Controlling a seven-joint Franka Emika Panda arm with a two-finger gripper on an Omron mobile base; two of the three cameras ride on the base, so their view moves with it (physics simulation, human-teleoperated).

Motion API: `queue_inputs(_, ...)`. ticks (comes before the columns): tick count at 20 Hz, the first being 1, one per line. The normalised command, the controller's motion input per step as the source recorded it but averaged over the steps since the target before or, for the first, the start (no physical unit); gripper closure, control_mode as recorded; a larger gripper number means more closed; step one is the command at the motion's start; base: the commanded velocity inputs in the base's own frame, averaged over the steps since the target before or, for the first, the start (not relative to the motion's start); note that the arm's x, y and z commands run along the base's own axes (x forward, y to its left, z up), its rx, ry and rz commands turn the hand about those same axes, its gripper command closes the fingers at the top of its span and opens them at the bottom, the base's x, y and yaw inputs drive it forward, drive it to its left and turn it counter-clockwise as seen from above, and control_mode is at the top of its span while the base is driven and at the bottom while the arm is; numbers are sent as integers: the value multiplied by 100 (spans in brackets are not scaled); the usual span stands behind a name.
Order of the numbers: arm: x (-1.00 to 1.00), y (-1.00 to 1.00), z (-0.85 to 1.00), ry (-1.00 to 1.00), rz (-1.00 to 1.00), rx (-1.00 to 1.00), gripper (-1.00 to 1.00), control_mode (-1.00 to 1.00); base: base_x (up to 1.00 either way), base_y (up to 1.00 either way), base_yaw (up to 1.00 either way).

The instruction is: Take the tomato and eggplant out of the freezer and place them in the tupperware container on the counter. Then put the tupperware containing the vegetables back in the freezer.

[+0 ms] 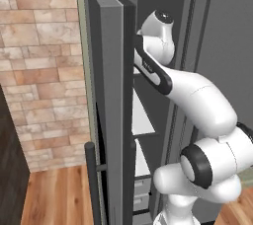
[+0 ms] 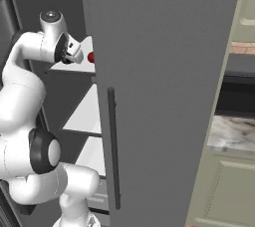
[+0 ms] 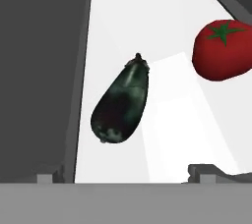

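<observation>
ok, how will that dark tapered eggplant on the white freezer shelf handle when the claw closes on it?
The dark glossy tapered eggplant looks smooth-skinned, so probably slippery. Its rounded, tapering body may squirt out unless gripped across the middle. Lying on the flat white shelf, it would likely roll if nudged.

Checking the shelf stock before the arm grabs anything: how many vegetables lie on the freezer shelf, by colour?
Red: 1, the tomato
Dark purple-black: 1, the eggplant
Total: 2, both on the white shelf of the freezer, lying apart from each other.
</observation>
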Motion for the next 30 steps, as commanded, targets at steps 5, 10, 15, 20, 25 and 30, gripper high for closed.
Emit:
queue_inputs(5,31,10,-28,7,-1,0,-100,-100,0,0,0)
queue_inputs(10,32,8,-24,6,-1,0,-100,-100,0,0,0)
queue_inputs(15,36,11,-15,3,-1,0,-100,-100,0,0,0)
queue_inputs(20,40,10,-9,0,-2,0,-100,-100,0,0,0)
queue_inputs(25,24,10,-26,6,-3,0,100,-100,0,0,0)
queue_inputs(30,2,-3,-27,3,-4,0,100,-100,0,0,0)
